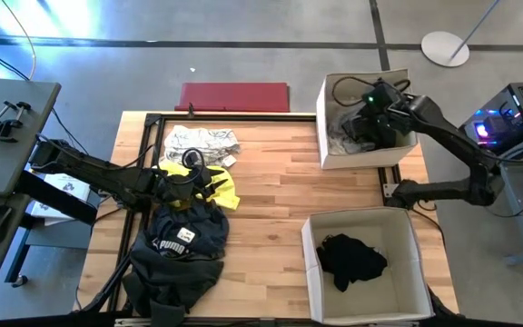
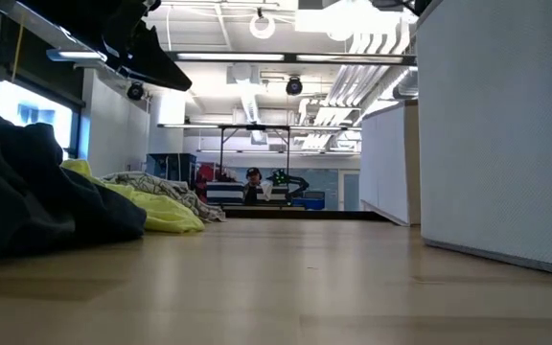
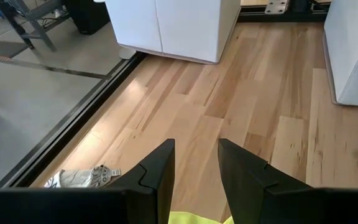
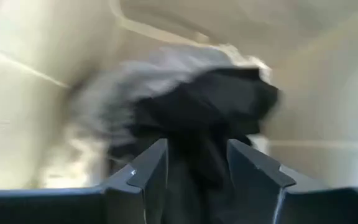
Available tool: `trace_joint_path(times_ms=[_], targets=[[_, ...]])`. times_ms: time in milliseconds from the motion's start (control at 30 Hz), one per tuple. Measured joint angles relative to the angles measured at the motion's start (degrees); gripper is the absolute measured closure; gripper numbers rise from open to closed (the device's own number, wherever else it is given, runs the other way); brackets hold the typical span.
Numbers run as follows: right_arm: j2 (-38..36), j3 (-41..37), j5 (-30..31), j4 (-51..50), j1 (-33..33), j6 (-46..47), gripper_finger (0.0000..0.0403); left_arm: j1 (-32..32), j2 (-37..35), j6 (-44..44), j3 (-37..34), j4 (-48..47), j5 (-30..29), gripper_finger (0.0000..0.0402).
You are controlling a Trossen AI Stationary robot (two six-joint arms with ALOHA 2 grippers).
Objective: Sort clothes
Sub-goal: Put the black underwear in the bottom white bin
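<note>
Neon yellow top (image 1: 218,186) btwn patterned garment (image 1: 202,142) & Puma garment (image 1: 180,241); black one (image 1: 352,259) in box.

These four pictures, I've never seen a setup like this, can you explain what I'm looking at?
It is a robot with two dark arms at a wooden table, sorting clothes. One picture looks straight down, one looks level across the tabletop, and two come from cameras on the wrists. The left gripper is over a neon yellow garment, its fingers apart. Nearby lie a patterned garment and a dark Puma garment. The right gripper reaches into the far white box, its fingers open above a dark garment. The near white box already holds a black garment.
</note>
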Motion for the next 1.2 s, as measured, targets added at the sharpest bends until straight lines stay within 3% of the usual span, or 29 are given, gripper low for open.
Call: trace_joint_path(times_ms=[500, 600, 767, 933, 1200], targets=[[13.61, -0.04, -5.47, -4.73, -6.78, -2.48, 0.0254, -0.02, 0.0, -0.49, 0.0, -0.32, 1.24, 0.029], [16.31, -0.04, -6.56, -4.67, -6.75, -3.28, 0.0289, 0.0, 0.0, -0.49, 0.0, -0.37, 1.27, 0.029], [17.44, -0.04, -7.34, -3.19, -6.73, -7.17, 0.039, -0.02, 0.0, -0.51, 0.0, -0.39, 2.1, 0.029], [9.39, -0.11, -6.51, 4.08, -5.8, -9.69, 0.0398, 0.0, 0.0, -0.51, 0.0, -0.44, 2.1, 0.029], [-15.13, 5.1, -5.11, 14.67, 3.01, -7.0, 0.0401, -0.01, 0.0, -0.51, 0.0, -0.39, 2.13, 0.029]])
